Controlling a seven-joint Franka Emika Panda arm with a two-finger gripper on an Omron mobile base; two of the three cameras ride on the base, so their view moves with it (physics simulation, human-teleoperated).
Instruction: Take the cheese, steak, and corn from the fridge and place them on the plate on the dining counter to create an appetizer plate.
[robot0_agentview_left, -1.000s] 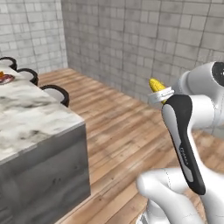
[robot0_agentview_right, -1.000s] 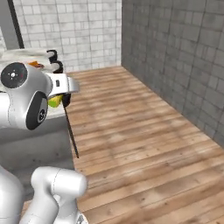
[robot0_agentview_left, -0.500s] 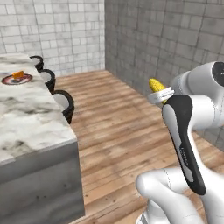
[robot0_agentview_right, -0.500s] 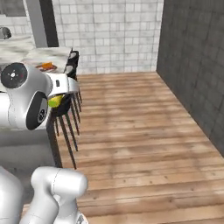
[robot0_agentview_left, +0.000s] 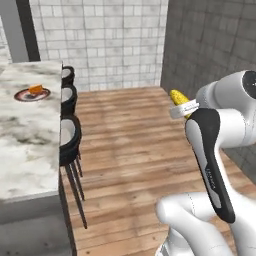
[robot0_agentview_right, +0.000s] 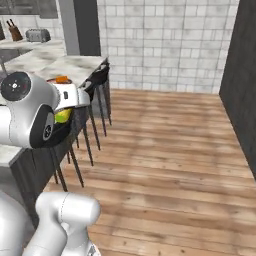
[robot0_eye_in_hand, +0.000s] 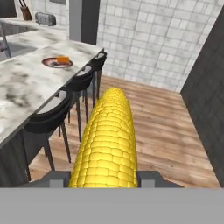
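We carried the corn (robot0_eye_in_hand: 107, 140) clamped lengthwise in our pincer (robot0_eye_in_hand: 105, 178), well short of the plate (robot0_eye_in_hand: 57, 63) on the marble counter (robot0_eye_in_hand: 26, 87); stiff, light and round, it would likely roll unless gripped across its middle, we judged.

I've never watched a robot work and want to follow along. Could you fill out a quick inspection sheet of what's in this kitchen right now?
Surface: marble counter, stools along its edge.
Job's things: plate on the counter with cheese on it; corn in the pincer.
Clutter: toaster and knife block on the far worktop.
Pincer: pincer shut on the corn.
Cables: nothing seen.
Surroundings: wooden floor, tiled walls.
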